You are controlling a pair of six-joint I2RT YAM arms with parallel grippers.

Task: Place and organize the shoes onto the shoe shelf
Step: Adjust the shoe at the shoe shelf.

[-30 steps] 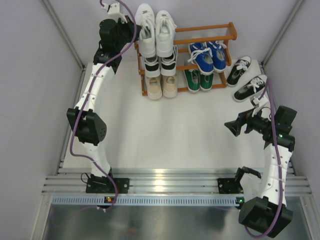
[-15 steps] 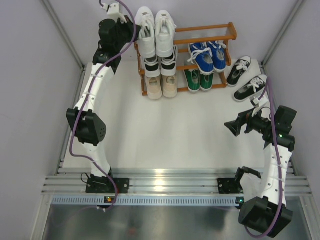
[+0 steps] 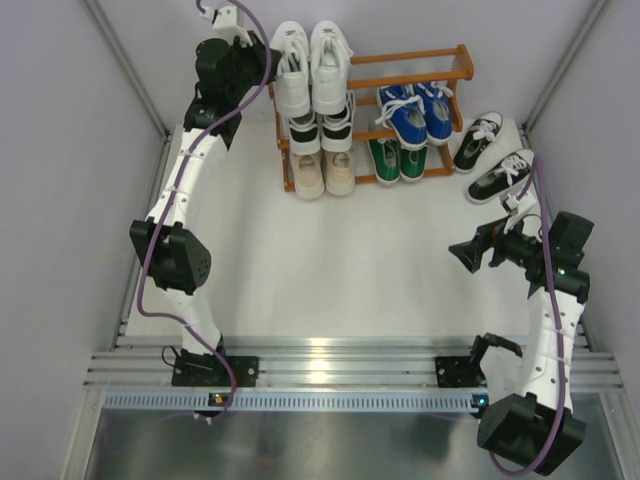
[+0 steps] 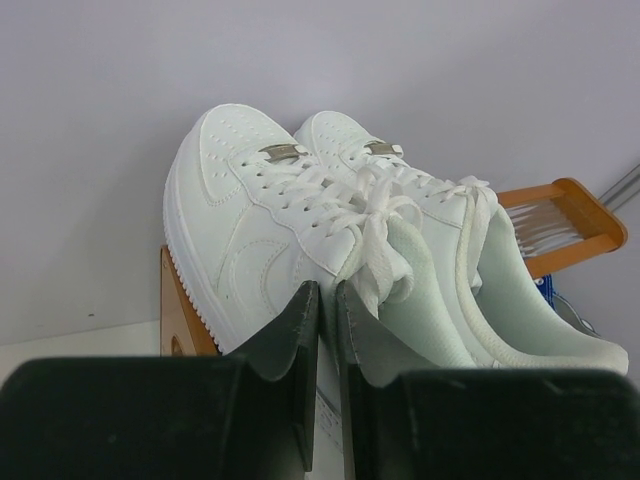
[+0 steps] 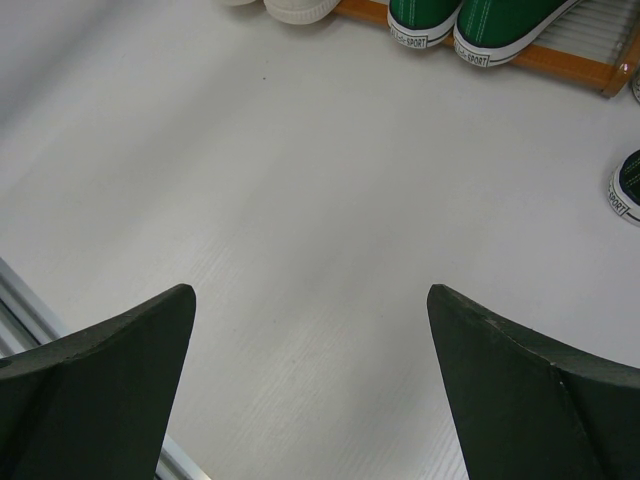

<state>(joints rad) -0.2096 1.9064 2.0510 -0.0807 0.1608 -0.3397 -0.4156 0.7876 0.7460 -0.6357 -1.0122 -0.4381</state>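
The orange-brown shoe shelf (image 3: 455, 52) stands at the back of the table. An all-white pair (image 3: 329, 60) sits on its top tier at the left, over a black pair (image 3: 320, 128) and a beige pair (image 3: 325, 170). A blue pair (image 3: 415, 112) and a green pair (image 3: 396, 158) fill the right side. My left gripper (image 3: 268, 62) is at the left white shoe (image 4: 250, 230); in the left wrist view it (image 4: 327, 288) is pinched on that shoe's side wall. My right gripper (image 3: 462, 256) is wide open and empty above bare table (image 5: 308, 292).
Two black shoes with white laces (image 3: 477, 140) (image 3: 500, 175) lie on the table right of the shelf, near the right wall. The green pair's heels (image 5: 470, 20) and one black shoe's heel (image 5: 628, 185) show in the right wrist view. Walls close in on both sides.
The left arm's elbow has drifted slightly left; the left white shoe's toe has come down a little; the right white shoe and the right arm look unmoved.
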